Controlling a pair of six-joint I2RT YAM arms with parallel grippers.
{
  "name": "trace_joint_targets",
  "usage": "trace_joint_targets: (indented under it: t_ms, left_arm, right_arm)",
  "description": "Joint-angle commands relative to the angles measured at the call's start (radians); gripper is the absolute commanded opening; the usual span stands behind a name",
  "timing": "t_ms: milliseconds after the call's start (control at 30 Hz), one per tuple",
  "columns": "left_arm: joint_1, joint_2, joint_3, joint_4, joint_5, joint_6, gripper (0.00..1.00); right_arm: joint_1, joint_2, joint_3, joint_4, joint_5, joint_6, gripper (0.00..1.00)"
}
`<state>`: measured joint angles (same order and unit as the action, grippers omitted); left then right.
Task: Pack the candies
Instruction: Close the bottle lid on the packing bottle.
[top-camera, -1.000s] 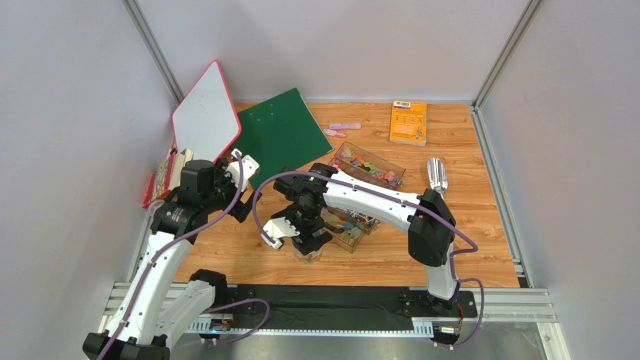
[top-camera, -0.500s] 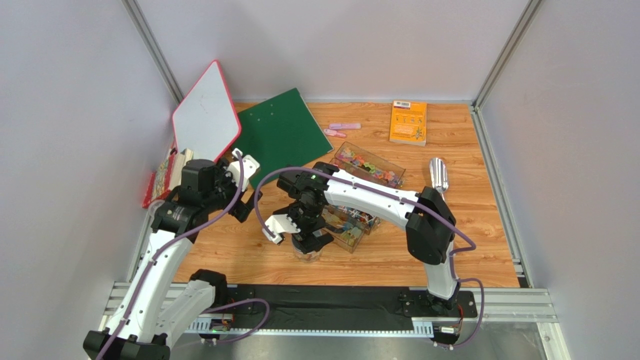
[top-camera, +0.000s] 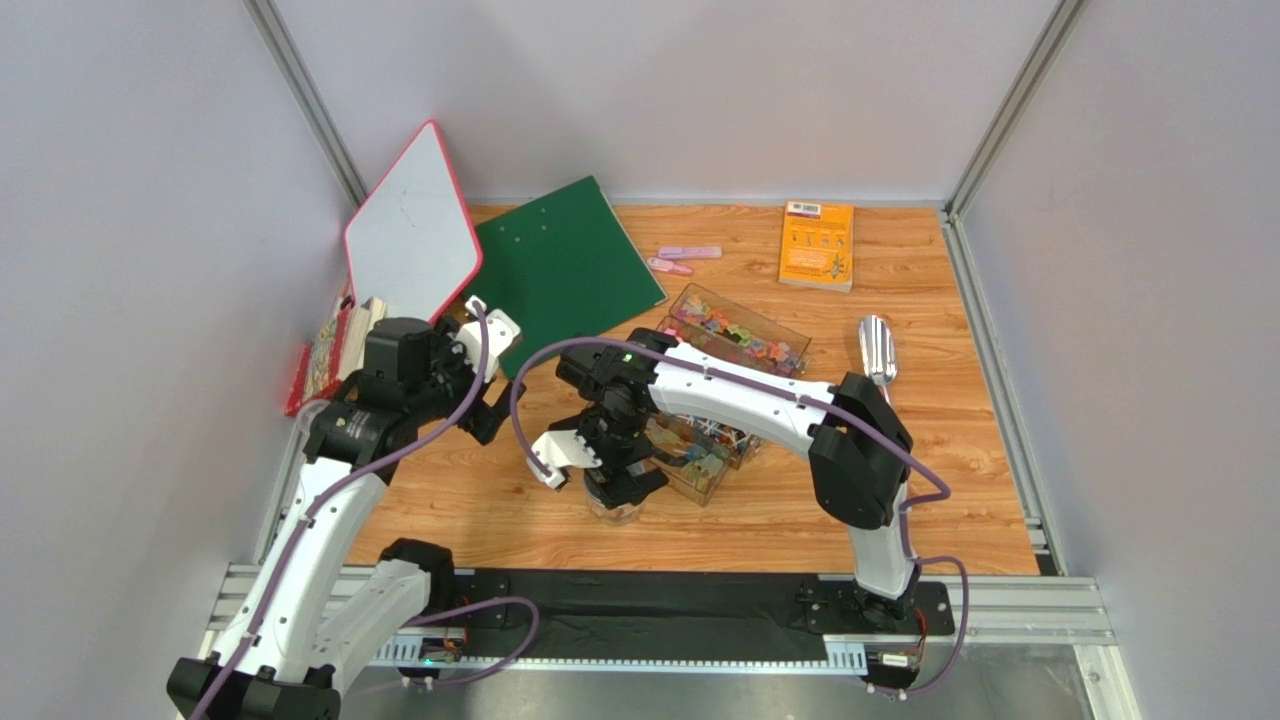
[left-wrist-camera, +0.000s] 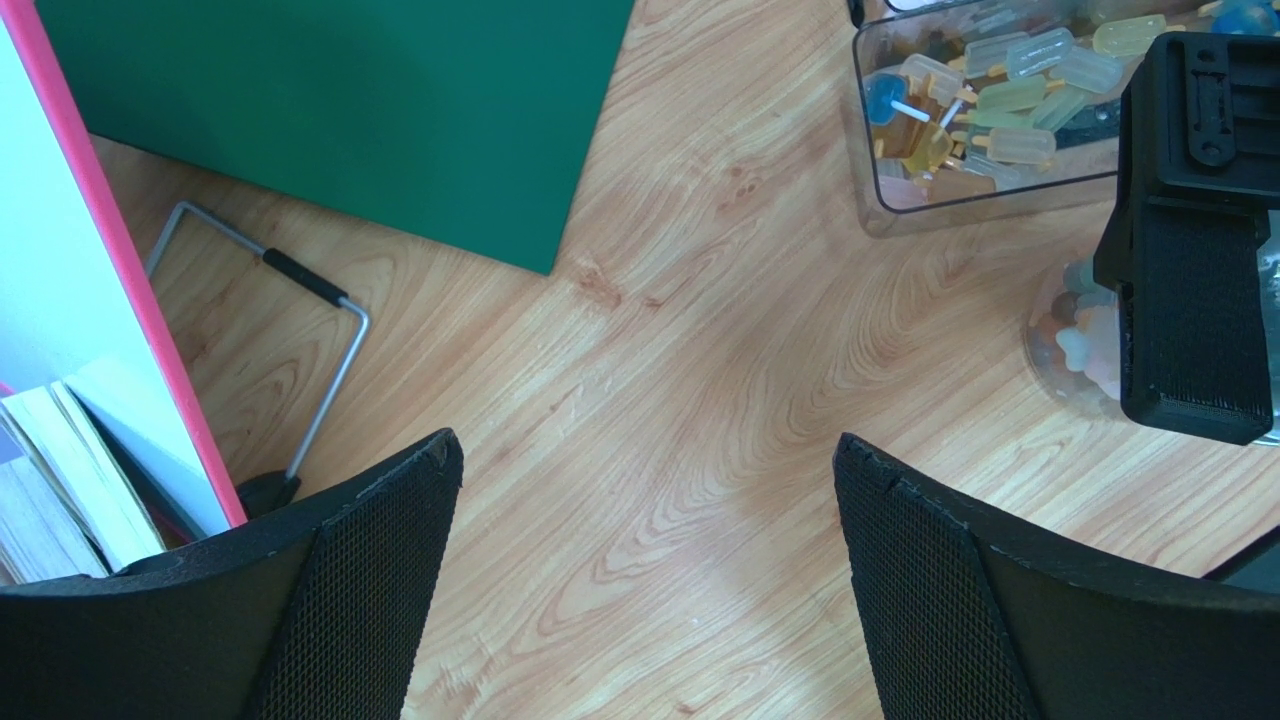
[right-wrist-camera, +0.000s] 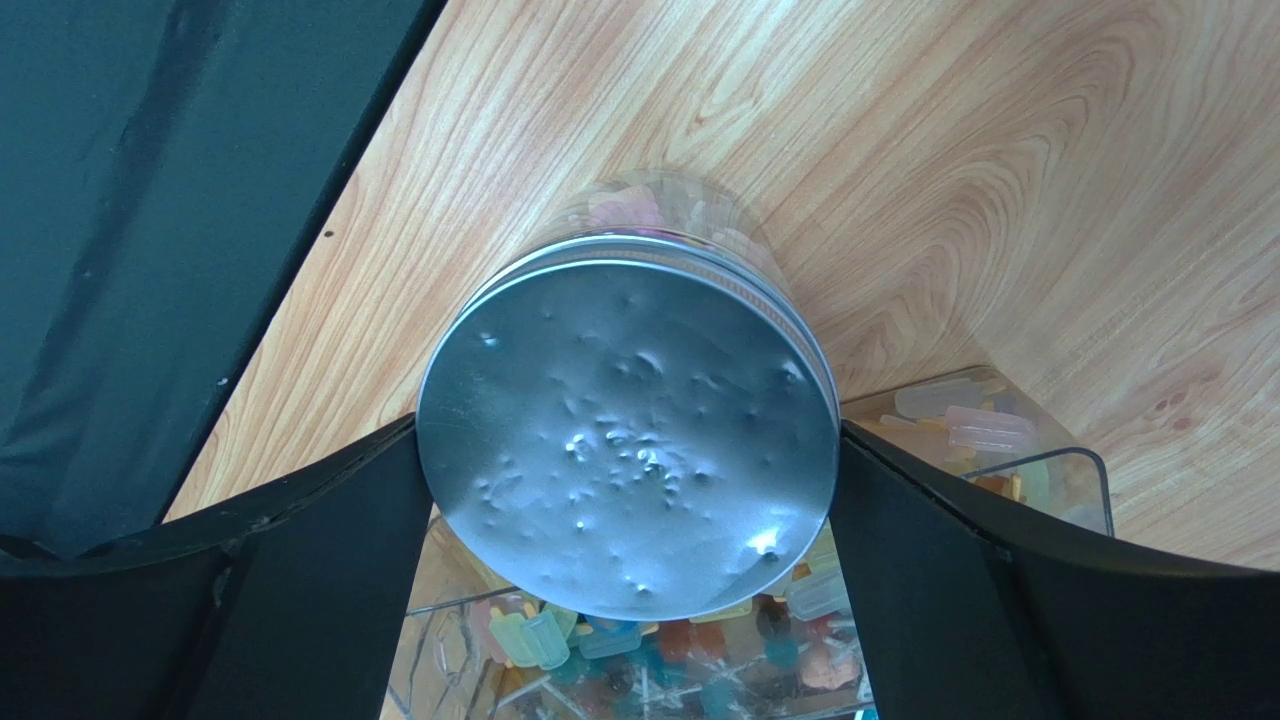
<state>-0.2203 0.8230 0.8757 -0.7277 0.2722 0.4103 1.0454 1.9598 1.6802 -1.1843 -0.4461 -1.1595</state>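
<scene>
Right jaws wider, astride the jar

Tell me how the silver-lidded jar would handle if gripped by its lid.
The jar has a smooth, dented metal lid that probably offers a slippery hold. Filled with candies, it is likely fairly heavy for its size. Being round, it may roll if tipped.

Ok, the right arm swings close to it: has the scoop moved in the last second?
No. The scoop lies in the same spot, just as far below the booklet in the top view.
</scene>
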Motion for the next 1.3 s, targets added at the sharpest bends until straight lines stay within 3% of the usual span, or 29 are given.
trace_joint_targets:
  t_ms: [0,767,1067,1133,1167,1200,1233,1267]
  left_arm:
    - [0.007,0.001,0.019,0.028,0.022,-0.013,0.98]
    - [0.007,-0.005,0.02,0.034,0.032,-0.019,0.98]
    - [0.007,-0.065,-0.049,-0.007,0.067,0.011,0.95]
    - [0.007,-0.097,-0.076,-0.027,0.111,0.036,0.87]
    - [0.006,-0.104,-0.107,-0.03,0.128,0.041,0.84]
    - [0.006,-0.122,-0.121,-0.032,0.146,0.044,0.81]
    - [0.006,-0.131,-0.133,-0.027,0.178,0.045,0.76]
    - [0.006,-0.137,-0.151,-0.021,0.189,0.039,0.74]
  right_arm:
    - [-0.007,-0.055,-0.02,0.037,0.006,0.029,1.0]
    - [-0.042,-0.105,-0.103,0.052,0.067,0.096,1.0]
    - [-0.191,-0.284,-0.204,0.058,0.07,0.175,1.0]
    - [-0.2,-0.366,-0.234,0.084,0.043,0.173,0.91]
    - [-0.199,-0.387,-0.24,0.097,0.02,0.172,0.79]
    - [-0.194,-0.398,-0.237,0.107,-0.027,0.175,0.4]
    - [-0.173,-0.403,-0.223,0.121,-0.045,0.184,0.19]
    - [-0.157,-0.397,-0.217,0.133,-0.052,0.213,0.06]
